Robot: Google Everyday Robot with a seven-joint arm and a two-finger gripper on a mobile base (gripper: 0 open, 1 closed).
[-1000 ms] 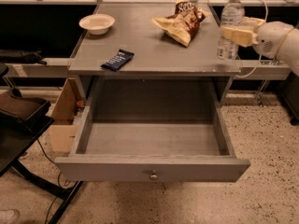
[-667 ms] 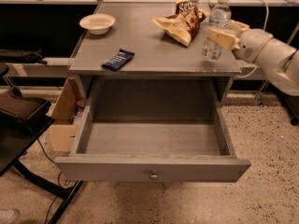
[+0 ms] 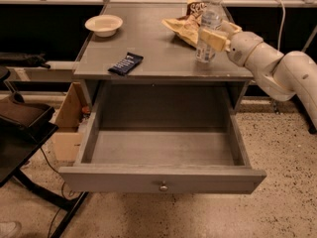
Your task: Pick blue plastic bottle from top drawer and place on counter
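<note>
Since a second ago the arm has swung left, carrying the bottle from the counter's right edge to a spot further in over its surface.

Working across from the left, the small white round bowl [image 3: 104, 25] sits at the back left corner of the flat grey counter [image 3: 148, 41]. The dark blue snack bar wrapper [image 3: 126, 63] lies nearer the front edge. Below, the wide shallow grey top drawer [image 3: 148, 180] stands pulled fully out and I see nothing inside it, so the pick is behind me. Toward the back right lies a crumpled brown and yellow chip bag [image 3: 184, 26].

Just in front of that bag stands the small clear blue plastic bottle [image 3: 212, 15] with its white cap, upright. The cream-coloured two-finger gripper [image 3: 210, 37] is clamped across its middle, reaching in from the right on the white jointed arm [image 3: 277, 68]. The bottle's base looks level with the counter near the right front, but I cannot tell whether it has touched down.

I judge the placing nearly finished. What remains is to confirm contact, let go, and back away to the right without tipping the bottle.
</note>
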